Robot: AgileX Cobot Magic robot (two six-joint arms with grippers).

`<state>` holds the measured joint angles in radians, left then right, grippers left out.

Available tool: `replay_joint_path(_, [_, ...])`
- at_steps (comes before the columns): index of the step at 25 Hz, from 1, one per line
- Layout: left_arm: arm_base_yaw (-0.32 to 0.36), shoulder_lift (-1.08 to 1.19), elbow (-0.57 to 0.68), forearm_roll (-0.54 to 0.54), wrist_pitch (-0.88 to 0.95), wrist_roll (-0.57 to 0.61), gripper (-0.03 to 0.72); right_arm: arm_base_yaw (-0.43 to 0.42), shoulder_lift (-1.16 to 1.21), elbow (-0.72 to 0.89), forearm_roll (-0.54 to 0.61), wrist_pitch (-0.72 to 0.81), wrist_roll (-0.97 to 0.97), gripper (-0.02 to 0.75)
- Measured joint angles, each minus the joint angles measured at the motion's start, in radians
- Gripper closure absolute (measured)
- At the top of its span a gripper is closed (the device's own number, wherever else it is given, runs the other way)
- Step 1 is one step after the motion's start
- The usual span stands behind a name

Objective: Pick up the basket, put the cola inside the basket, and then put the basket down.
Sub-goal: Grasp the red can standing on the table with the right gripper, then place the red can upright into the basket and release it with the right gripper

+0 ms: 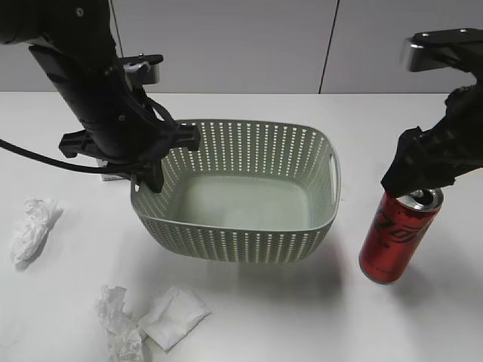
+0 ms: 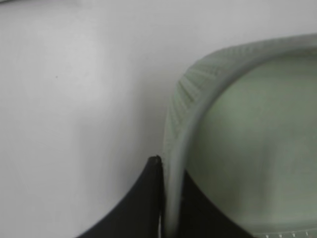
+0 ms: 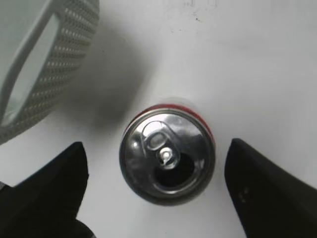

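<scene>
Basket (image 1: 249, 197): pale sage green, slotted walls, middle of the white table (image 1: 302, 324); left end seemingly raised a little, though contact with the table hard to judge; inside bare.
Left gripper (image 1: 155, 162): at the basket's left rim, pinching the wall, one finger outside, one inside; in the left wrist view, rim (image 2: 183, 134) running down between two dark fingers (image 2: 143, 198).
Cola (image 1: 398, 237): red can, upright on the table, just right of the basket, apart from it; silver top with opened mouth in the right wrist view (image 3: 167, 156).
Right gripper (image 1: 423, 170): directly above the can top, spread wide; in the right wrist view, fingers (image 3: 49, 188) either side of the can, clear of it.
Crumpled tissues: one at far left (image 1: 32, 228), two near the front edge (image 1: 121, 320) (image 1: 173, 315).
Small box (image 1: 113, 175): mostly hidden behind the left arm, kind not clear.
</scene>
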<state>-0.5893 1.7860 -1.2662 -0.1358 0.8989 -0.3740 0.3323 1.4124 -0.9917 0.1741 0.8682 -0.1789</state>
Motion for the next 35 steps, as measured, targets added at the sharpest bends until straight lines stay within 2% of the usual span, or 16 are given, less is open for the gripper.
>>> replay_joint_path(12, [0.000,0.000,0.000,0.000,0.000,0.000,0.691,0.002,0.154,0.000,-0.070,-0.034,0.050,0.087])
replay_joint_path(15, [0.000,0.000,0.000,0.000,0.000,0.000,0.691,0.002,0.165,0.000,-0.069,-0.034,0.050,0.119])
replay_joint_path(19, [0.000,0.000,0.000,0.000,0.000,0.000,0.691,0.002,0.165,0.000,-0.069,-0.034,0.050,0.241])
replay_joint_path(24, [0.000,0.000,0.000,0.000,0.000,0.000,0.691,0.002,0.158,-0.011,-0.096,-0.011,0.051,0.245])
replay_joint_path(31, [0.000,0.001,0.000,0.000,-0.001,0.000,0.691,0.002,0.094,-0.151,-0.157,0.118,0.045,0.245])
replay_joint_path(35, [0.000,0.003,0.000,0.000,-0.018,0.000,0.691,0.002,0.061,-0.289,-0.174,0.208,0.042,0.245])
